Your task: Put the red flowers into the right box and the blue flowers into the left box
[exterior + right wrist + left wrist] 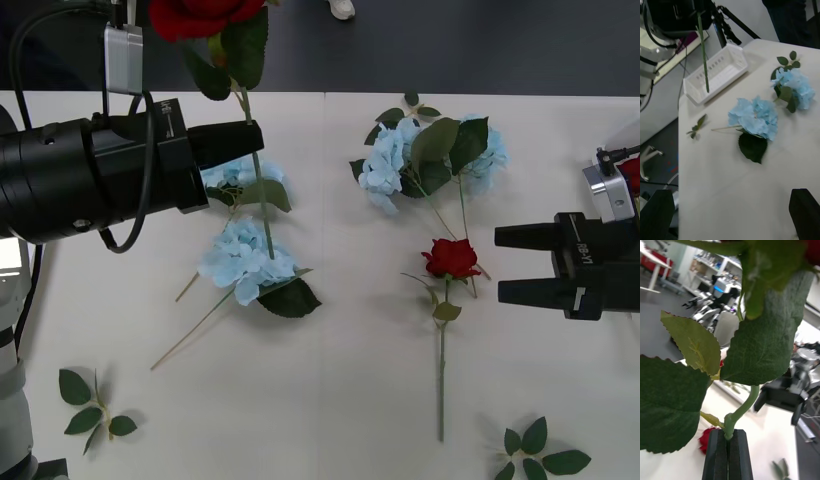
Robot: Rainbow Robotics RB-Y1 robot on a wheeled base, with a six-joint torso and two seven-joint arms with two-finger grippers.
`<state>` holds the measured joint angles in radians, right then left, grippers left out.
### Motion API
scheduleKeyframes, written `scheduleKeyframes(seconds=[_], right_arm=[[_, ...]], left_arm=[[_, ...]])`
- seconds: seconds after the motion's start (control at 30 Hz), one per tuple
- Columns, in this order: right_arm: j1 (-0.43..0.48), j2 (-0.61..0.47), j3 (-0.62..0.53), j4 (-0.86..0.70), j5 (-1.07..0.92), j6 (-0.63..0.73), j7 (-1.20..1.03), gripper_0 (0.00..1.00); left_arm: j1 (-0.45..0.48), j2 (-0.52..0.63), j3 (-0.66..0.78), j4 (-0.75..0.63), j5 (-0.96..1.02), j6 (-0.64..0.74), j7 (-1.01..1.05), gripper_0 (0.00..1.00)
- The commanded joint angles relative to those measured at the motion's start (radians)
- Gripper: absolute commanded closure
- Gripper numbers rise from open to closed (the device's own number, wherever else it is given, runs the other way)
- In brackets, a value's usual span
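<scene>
My left gripper (252, 140) is shut on the stem of a red rose (200, 15) and holds it high over the table's left side. In the left wrist view, the black fingers (718, 455) pinch the green stem (741, 410) under big leaves. A second red rose (452, 258) lies on the table right of centre, just left of my open right gripper (512, 265). Several blue hydrangeas lie flat: two at the left (245, 262) (235, 175) and two at the back (385, 160) (490, 155). The white left box (720, 84) stands at the table's far left edge. The right box's rounded corner (628, 135) shows at the right edge.
Loose green leaf sprigs lie at the front left (90, 405) and the front right (540, 452), with another small one at the back (412, 100). The held rose's stem (703, 48) dangles above the blue hydrangeas at the left. A dark floor lies beyond the table's far edge.
</scene>
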<state>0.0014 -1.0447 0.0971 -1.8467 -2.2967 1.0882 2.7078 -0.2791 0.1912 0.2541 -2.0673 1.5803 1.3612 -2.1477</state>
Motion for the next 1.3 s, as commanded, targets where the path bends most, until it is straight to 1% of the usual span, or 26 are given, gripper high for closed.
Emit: scheduleKeyframes(seconds=[0.03,0.2,0.33,0.53,0.73,0.97,1.2,1.23,1.27,1.3], right_arm=[[-0.054,0.005,0.07,-0.008,-0.083,-0.03,-0.003,0.1],[-0.112,0.049,0.145,-0.006,-0.101,-0.076,-0.003,0.1],[-0.167,0.089,0.21,-0.006,-0.101,-0.126,-0.003,0.1],[-0.23,0.166,0.291,-0.006,-0.101,-0.182,-0.003,0.1],[-0.29,0.218,0.377,-0.006,-0.101,-0.225,-0.003,0.11],[-0.351,0.287,0.474,-0.008,-0.101,-0.327,-0.003,0.1],[-0.38,0.307,0.5,-0.008,-0.104,-0.36,-0.003,0.1],[-0.382,0.307,0.5,-0.008,-0.104,-0.36,-0.003,0.2],[-0.382,0.307,0.498,-0.008,-0.104,-0.36,-0.003,0.45],[-0.383,0.307,0.5,-0.008,-0.104,-0.36,-0.003,0.72]], left_arm=[[-0.032,-0.078,0.005,-0.051,0.023,0.061,-0.147,1.0],[-0.034,-0.153,0.027,-0.054,0.061,0.162,-0.242,1.0],[-0.051,-0.209,0.048,-0.054,0.083,0.23,-0.248,1.0],[-0.072,-0.209,0.025,-0.054,0.063,0.234,-0.258,1.0],[-0.086,-0.209,-0.004,-0.054,0.055,0.234,-0.261,1.0],[-0.086,-0.209,-0.01,-0.053,0.056,0.233,-0.261,1.0],[-0.086,-0.209,-0.01,-0.053,0.056,0.233,-0.261,1.0],[-0.086,-0.209,-0.01,-0.053,0.056,0.233,-0.261,1.0],[-0.086,-0.209,-0.01,-0.053,0.056,0.233,-0.261,1.0],[-0.086,-0.209,-0.01,-0.053,0.056,0.233,-0.261,1.0]])
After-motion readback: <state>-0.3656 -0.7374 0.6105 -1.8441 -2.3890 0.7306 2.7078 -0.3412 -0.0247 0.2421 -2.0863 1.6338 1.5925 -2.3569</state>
